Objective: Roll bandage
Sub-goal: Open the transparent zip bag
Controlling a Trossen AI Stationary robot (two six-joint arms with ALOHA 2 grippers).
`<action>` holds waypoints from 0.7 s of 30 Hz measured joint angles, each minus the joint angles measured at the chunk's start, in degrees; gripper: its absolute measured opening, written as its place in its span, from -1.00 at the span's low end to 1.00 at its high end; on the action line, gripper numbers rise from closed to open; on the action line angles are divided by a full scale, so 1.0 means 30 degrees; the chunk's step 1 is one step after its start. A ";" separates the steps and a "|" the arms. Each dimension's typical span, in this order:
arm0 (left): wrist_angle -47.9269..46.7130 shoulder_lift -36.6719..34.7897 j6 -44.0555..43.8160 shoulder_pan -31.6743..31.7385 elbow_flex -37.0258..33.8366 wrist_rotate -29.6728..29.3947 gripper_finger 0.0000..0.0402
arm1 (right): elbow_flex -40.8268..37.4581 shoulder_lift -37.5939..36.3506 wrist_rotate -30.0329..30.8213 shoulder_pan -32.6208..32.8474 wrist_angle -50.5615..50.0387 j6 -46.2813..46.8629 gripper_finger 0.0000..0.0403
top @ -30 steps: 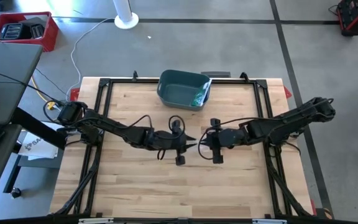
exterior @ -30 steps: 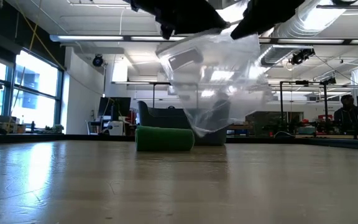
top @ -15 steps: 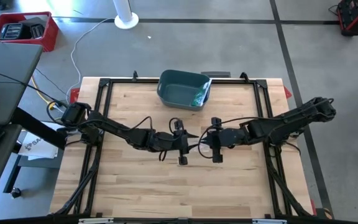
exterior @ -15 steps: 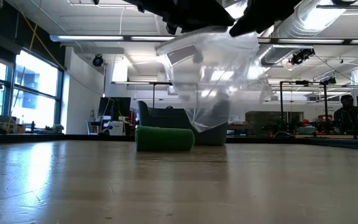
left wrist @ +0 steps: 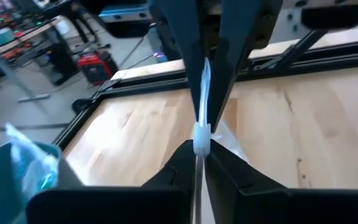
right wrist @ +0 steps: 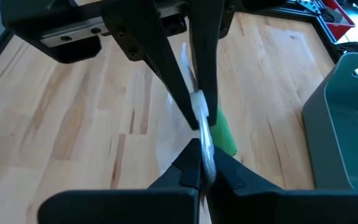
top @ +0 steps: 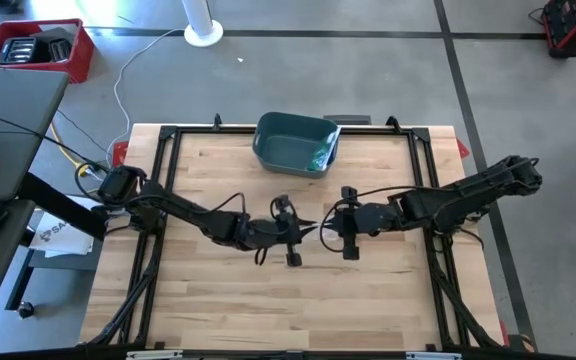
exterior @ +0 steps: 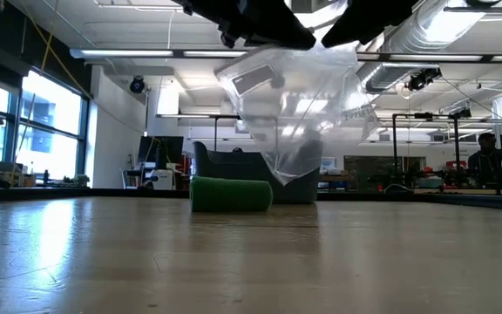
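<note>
Above tabletop (top: 228,300) centre, left claw (top: 297,234) and right claw (top: 326,234) both pinch clear bag (exterior: 295,113); green bandage roll (exterior: 231,194) lies beneath.

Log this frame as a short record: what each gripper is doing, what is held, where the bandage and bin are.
left gripper: shut on the clear plastic bag, table centre
right gripper: shut on the same bag's top edge, facing the left gripper
bag: hangs above the table, off its surface
green bandage roll: lying on the table, outside the bag
blue bin: at the table's far edge

Teal bin (top: 293,145) at the table's (top: 218,300) far edge, red crate (top: 38,48) on the floor
</note>
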 joint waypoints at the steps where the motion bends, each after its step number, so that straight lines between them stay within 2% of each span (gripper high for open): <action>1: -0.0104 0.0000 -0.0010 -0.0081 0.0000 -0.0307 -0.88 | -0.0002 0.0000 -0.0001 -0.0006 -0.0030 -0.0002 -1.00; 7: -0.2203 -0.0783 -0.0316 -0.0461 -0.0007 -0.1272 -0.82 | -0.0003 0.0000 -0.0069 0.0000 -0.0445 0.0268 -1.00; 15: -0.5917 -0.1921 -0.1995 -0.0542 -0.0007 -0.1228 -0.86 | 0.0004 0.0000 -0.0073 0.0000 -0.0497 0.0291 -1.00; 21: -0.6342 -0.2011 -0.2579 -0.0578 -0.0007 -0.1163 -0.90 | 0.0001 0.0000 0.0003 0.0007 -0.0103 -0.0045 -1.00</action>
